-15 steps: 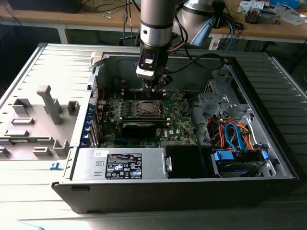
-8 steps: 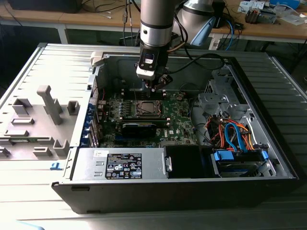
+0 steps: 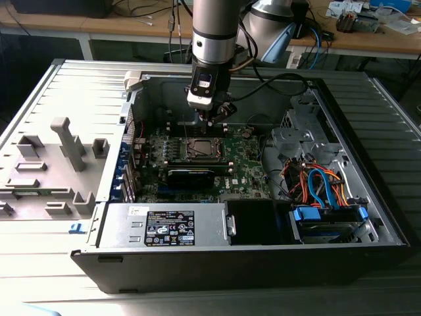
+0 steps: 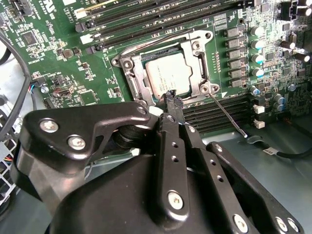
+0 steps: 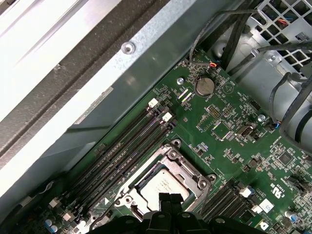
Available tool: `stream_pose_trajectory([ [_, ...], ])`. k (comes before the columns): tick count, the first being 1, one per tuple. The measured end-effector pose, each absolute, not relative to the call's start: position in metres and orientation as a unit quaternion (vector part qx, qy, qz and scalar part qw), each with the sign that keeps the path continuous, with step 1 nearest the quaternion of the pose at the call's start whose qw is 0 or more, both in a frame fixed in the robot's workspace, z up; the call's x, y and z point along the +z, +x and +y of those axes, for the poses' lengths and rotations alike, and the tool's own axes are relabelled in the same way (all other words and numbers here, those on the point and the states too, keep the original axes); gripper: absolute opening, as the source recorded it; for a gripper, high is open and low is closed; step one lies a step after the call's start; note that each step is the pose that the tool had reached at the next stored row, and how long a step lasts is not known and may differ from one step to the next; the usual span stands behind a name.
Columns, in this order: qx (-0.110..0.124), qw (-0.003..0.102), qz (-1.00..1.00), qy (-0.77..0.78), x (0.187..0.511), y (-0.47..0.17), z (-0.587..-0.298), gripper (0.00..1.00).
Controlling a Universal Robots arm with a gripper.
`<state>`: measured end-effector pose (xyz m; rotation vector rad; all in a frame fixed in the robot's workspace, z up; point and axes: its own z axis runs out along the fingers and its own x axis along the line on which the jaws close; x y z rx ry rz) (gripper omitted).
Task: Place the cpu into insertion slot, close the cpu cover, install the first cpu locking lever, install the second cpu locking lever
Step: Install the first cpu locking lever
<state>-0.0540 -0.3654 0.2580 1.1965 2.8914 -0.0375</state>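
the cpu (image 4: pixel 168 75) lies flat in the insertion slot (image 3: pixel 202 149), framed by the lowered cpu cover (image 4: pixel 132 73). in the exterior view the gripper (image 3: pixel 212 122) hangs at the slot's 12 o'clock, tips pressed together on nothing. the wire lever (image 4: pixel 227 113) looks stiff and springy, best taken near its free end.

Memory slots (image 4: pixel 214 111) flank the insertion slot (image 4: pixel 124 63); a locking lever (image 4: pixel 226 113) juts alongside.

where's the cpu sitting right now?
The small silvery-grey square cpu lies in the metal-rimmed insertion slot on the green circuit board, right by the gripper in both wrist views.
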Motion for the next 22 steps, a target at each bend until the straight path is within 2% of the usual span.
stream_pose_trajectory([
  [22,-0.012,0.006,0.926,0.377,0.258,-0.054,-0.3654,0.11],
])
